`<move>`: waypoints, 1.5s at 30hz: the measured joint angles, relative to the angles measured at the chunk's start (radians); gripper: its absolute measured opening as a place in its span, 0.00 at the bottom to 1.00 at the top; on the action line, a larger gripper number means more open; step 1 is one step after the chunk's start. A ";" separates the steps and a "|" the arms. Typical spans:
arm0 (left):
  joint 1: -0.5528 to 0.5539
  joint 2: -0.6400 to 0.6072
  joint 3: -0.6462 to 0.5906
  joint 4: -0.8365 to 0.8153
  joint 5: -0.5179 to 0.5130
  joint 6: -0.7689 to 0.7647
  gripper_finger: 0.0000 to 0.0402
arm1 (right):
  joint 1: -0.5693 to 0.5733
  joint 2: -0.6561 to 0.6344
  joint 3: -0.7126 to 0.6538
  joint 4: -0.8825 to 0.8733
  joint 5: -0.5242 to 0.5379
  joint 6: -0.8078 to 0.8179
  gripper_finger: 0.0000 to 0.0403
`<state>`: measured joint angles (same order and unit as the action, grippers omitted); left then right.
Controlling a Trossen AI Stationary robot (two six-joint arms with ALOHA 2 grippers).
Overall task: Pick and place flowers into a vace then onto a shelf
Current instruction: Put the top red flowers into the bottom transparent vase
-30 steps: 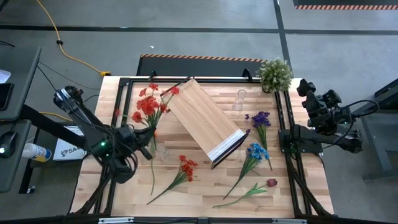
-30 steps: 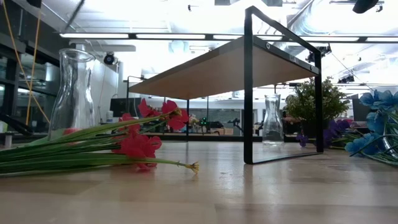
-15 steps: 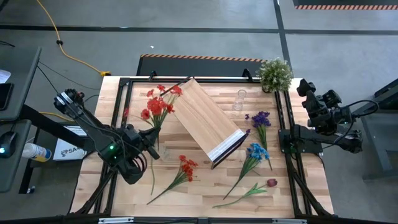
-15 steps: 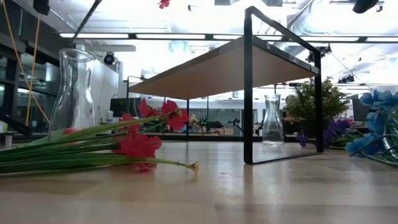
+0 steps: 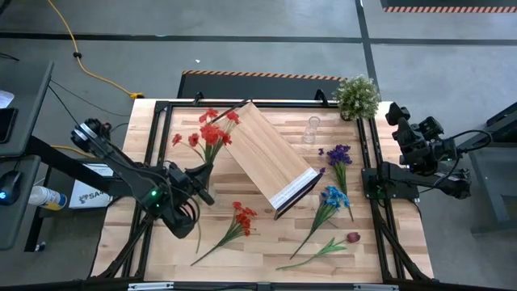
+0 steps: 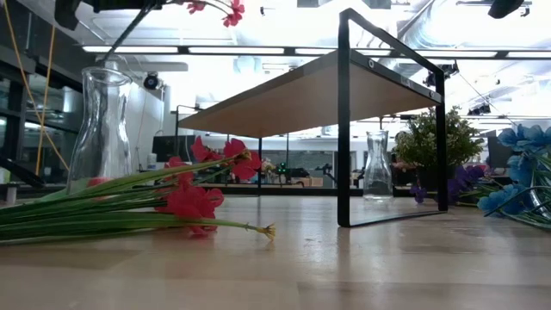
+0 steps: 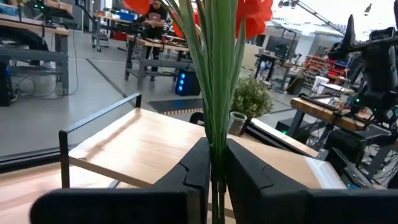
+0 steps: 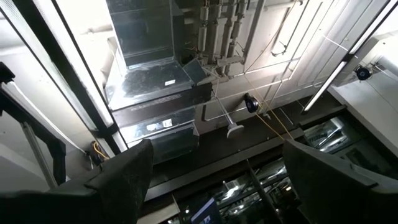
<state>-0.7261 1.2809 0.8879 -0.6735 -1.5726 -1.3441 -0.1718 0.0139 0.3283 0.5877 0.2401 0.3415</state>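
At left-centre of the high view, the left gripper (image 5: 196, 178) pinches the red flowers' (image 5: 212, 132) stems, raised beside the shelf (image 5: 264, 155) – right gripper (image 5: 401, 121), far right, gapes empty

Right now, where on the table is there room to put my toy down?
Bare wood lies along the front edge of the table, left of the orange flower, and at the back between the shelf and the small glass vase. The right side is crowded with blue flowers and purple flowers.
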 joint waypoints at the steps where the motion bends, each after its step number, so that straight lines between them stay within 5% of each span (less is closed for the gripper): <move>1: 0.000 0.007 0.000 0.001 0.000 -0.002 0.20 | 0.000 0.000 0.000 0.000 0.000 0.000 0.85; 38: 0.089 0.066 0.013 0.029 0.002 -0.044 0.21 | 0.000 0.000 0.000 0.000 0.025 -0.009 0.85; 45: 0.099 0.066 0.013 0.046 0.001 -0.017 0.12 | 0.000 0.000 0.000 0.000 0.031 -0.009 0.85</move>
<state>-0.6270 1.3464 0.9012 -0.6277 -1.5711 -1.3608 -0.1715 0.0139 0.3283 0.5877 0.2714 0.3321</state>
